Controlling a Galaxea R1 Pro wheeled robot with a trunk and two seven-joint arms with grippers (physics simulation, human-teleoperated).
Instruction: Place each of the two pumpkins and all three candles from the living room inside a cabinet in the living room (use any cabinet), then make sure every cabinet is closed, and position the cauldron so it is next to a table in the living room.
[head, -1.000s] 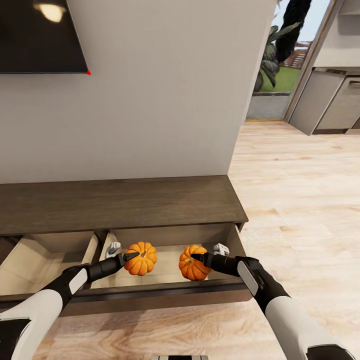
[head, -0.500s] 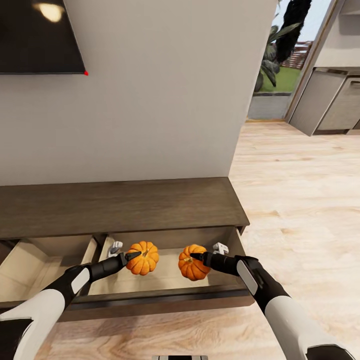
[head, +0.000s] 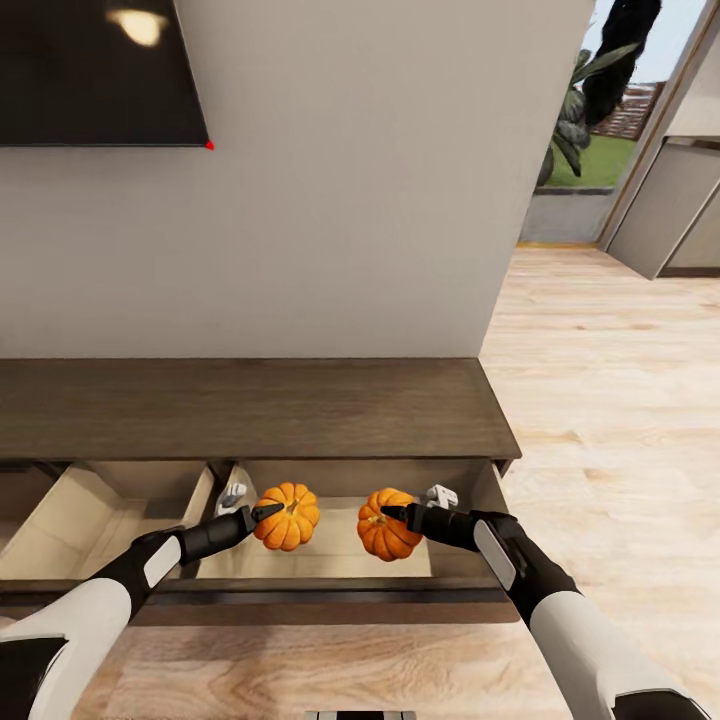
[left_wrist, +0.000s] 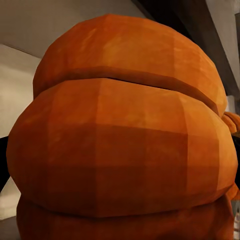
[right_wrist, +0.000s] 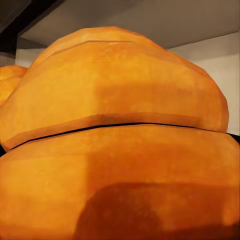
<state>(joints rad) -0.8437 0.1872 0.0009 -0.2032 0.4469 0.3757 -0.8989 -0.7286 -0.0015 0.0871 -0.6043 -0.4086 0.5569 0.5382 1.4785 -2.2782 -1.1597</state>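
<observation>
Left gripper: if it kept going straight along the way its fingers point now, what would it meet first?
The left gripper is already closed on its pumpkin, which fills its wrist view. Pushed on, that pumpkin would probably meet the other pumpkin, held by the right gripper over the open drawer; depth is uncertain.

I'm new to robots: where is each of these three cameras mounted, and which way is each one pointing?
Head view: from the robot's head, looking forward and down at the open cabinet drawer; both arms show, left gripper and right gripper each holding a pumpkin.
Left wrist view: on the left arm, looking along its fingers at the left pumpkin, very close.
Right wrist view: on the right arm, facing the right pumpkin likewise.
Shared: each wrist view's pumpkin appears in the head view.
</observation>
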